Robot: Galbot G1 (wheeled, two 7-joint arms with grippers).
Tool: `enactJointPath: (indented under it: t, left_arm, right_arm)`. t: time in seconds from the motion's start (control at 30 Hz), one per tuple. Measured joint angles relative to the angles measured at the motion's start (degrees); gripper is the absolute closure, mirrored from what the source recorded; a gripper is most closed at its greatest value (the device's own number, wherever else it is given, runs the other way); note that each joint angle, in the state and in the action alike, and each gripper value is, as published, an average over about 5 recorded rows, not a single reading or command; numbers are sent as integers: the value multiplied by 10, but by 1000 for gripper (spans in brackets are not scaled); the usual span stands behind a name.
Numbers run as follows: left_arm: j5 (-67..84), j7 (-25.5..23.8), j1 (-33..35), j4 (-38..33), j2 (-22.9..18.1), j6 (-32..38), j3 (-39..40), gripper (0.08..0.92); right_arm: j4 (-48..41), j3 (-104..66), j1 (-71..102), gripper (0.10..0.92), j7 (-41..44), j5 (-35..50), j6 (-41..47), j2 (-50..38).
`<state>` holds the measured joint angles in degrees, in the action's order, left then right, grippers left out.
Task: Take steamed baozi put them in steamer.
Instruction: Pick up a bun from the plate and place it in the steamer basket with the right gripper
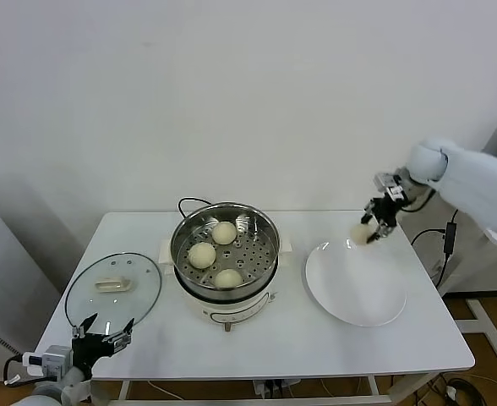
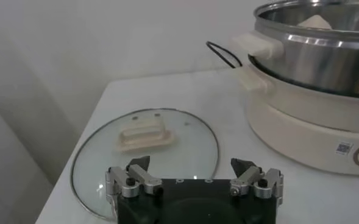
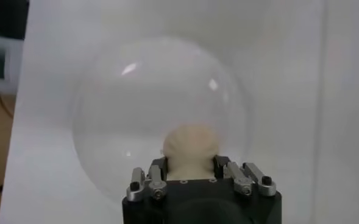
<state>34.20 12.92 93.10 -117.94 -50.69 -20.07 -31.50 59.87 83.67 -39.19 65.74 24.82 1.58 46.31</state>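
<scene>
Right gripper point(image 1: 372, 230): its fingers were clenched on the fourth round cream-white dough bun point(image 1: 362, 233), lifted over the far rim of the flat white plate point(image 1: 356, 298).
Key relation: the round shiny steel steamer pot point(image 1: 224, 251) lay to the robot's left of the held bun, across the white desk point(image 1: 316, 351); the right arm was clearly nearer.
Steamer contents: three buns point(image 1: 202, 255) on the perforated tray.
Plate: nothing on it.
Left gripper point(image 2: 195, 176): fingers released, parked by the round glass lid point(image 2: 144, 153).

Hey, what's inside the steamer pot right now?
Three baozi sit on the perforated tray inside the steamer. Whatever lies beneath the tray is hidden. The fourth baozi is outside, held in the right gripper above the plate.
</scene>
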Motion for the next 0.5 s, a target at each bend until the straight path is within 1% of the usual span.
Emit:
enactJointPath:
  t: [0.23, 0.5]
  left_arm:
    - [0, 0, 0, -2, 2, 1, 0, 177]
    - [0, 0, -3, -6, 0, 2, 1, 177]
  right_arm:
    - [62, 71, -87, 542, -31, 105, 72, 28]
    - [97, 102, -126, 541, -75, 201, 138, 77]
